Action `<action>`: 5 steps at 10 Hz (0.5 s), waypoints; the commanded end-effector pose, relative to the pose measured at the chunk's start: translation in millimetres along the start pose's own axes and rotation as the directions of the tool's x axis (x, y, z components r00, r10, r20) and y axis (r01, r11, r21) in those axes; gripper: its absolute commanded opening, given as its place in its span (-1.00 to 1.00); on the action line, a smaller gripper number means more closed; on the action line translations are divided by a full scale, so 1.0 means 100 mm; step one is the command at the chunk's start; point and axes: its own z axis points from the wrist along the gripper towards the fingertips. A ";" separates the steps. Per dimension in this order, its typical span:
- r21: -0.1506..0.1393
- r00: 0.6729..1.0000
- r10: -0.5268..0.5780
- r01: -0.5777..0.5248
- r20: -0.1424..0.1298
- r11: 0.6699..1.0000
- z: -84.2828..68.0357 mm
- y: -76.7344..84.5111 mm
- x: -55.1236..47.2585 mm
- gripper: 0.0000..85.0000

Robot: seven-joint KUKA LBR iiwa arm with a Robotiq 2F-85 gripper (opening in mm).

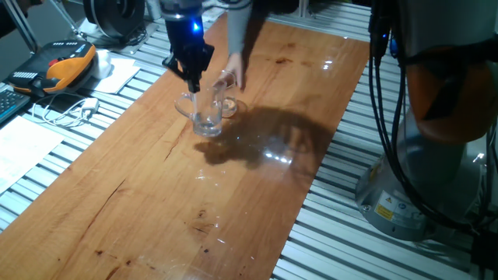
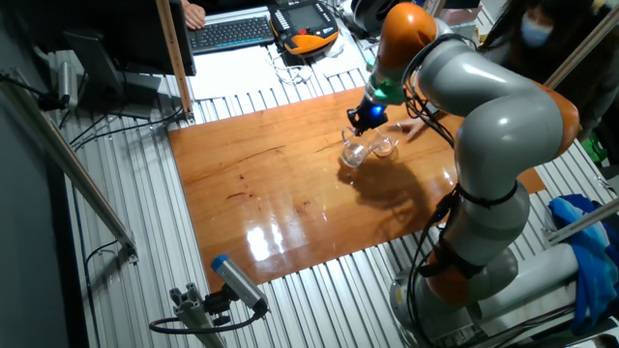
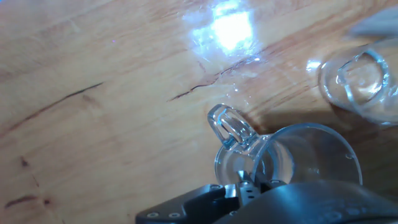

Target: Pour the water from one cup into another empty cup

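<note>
The clear glass mug (image 1: 205,117) with a looped handle (image 3: 229,127) is held in the air above the wooden board (image 1: 156,194). My gripper (image 1: 193,84) comes down from above onto its rim by the handle and looks shut on the mug's wall, which also shows in the hand view (image 3: 305,158). The smaller handle-less tumbler (image 1: 228,105) stands just behind and right of the mug, and shows at the top right of the hand view (image 3: 360,84). I cannot make out the water through the glass. Both glasses also show in the other fixed view: mug (image 2: 354,153), tumbler (image 2: 386,147).
A person's hand (image 1: 233,70) reaches down to the tumbler from the far side. An orange teach pendant (image 1: 66,66), papers and cables lie at the left on the slatted metal table. The robot's base (image 1: 436,155) stands at the right.
</note>
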 end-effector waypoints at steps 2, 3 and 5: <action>0.062 0.999 -0.018 0.016 0.036 0.998 0.09 0.04 0.01 -1.00; 0.095 0.998 -0.034 0.030 0.044 0.995 0.09 0.04 0.00 -1.00; 0.124 0.998 -0.042 0.036 0.051 0.992 0.10 0.05 -0.01 -1.00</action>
